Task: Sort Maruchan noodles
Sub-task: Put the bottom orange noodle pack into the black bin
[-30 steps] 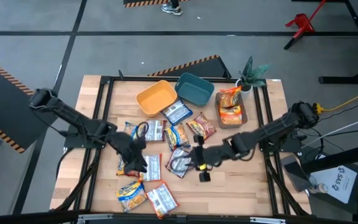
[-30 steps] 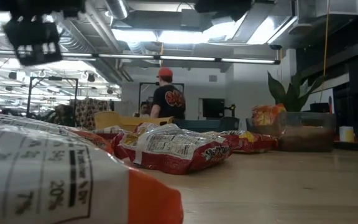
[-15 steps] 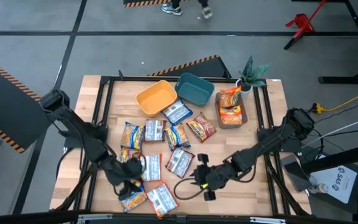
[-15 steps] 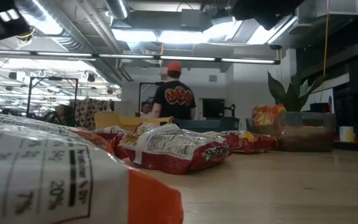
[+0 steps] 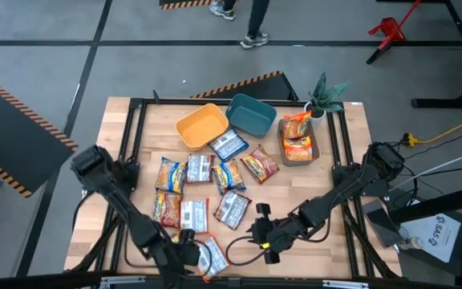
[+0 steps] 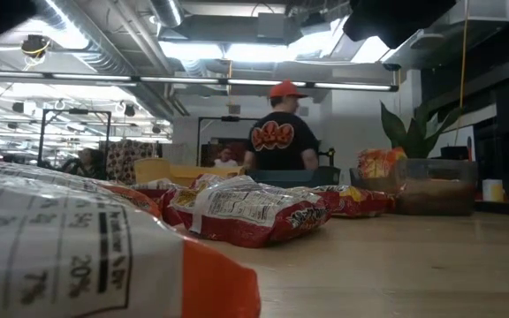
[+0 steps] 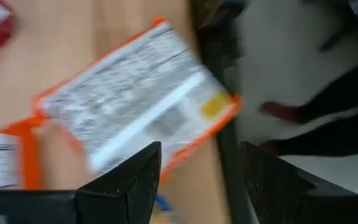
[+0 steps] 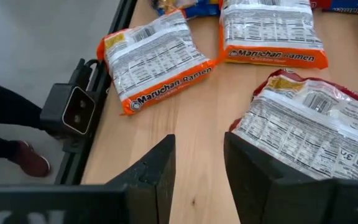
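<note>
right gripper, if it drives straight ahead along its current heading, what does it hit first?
Probably bare table first: the gap between the right gripper's fingers looks onto open wood. Farther on sit an orange packet and a red packet, one to each side. Depth unclear.

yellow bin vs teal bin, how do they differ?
Colour: the yellow bin is orange-yellow, the teal bin blue-green. Position: the yellow bin sits left of the teal bin, nearer the left arm's side. Pose: the two are turned at different angles. Both are shallow, rounded and hold no noodle packets.

Bright ceiling lights glare overhead; left wrist view badly motion-blurred.
</note>
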